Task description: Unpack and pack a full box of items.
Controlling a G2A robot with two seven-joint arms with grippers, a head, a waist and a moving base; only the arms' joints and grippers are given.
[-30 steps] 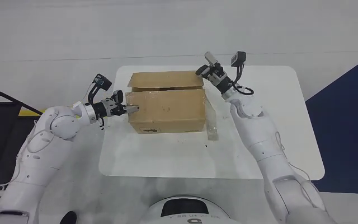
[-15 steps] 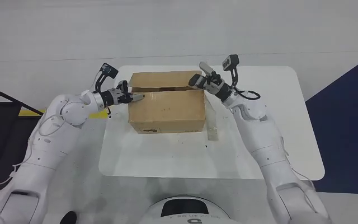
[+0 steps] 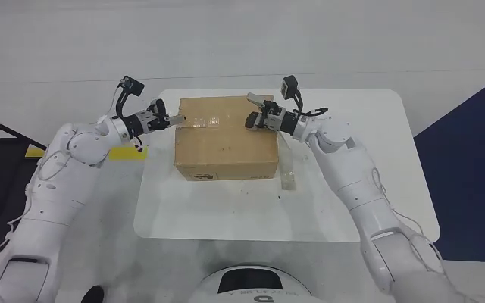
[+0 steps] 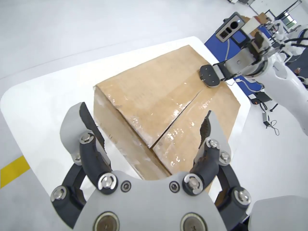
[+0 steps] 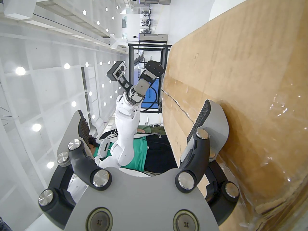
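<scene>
**Cardboard box, flaps down, a gripper at each end**

Top view. One cardboard box [image 3: 225, 144] stands on the white table [image 3: 348, 197], towards its far edge, with both top flaps lying flat. The left gripper [image 3: 176, 120] sits at the box's left top edge, at the level of the seam. The right gripper [image 3: 253, 110] is over the right part of the lid, its two fingers spread. A clear strip [image 3: 287, 173] lies on the table just beside the box's right side. A yellow floor line [image 3: 121, 153] runs under the left arm.

Left wrist view. The left gripper's jaws stand wide apart, holding nothing, with the near end of the box between and beyond them. Whether they touch the cardboard cannot be told. The seam [image 4: 168, 126] between the flaps runs away along the lid, with glossy tape around it. At the far end, one pad of the right gripper rests on the lid by the seam.

Right wrist view. The right gripper's jaws are apart and hold nothing. One finger [image 5: 211, 118] lies with its back against the lid; the other is clear of the box. The left gripper shows at the box's far end.
</scene>
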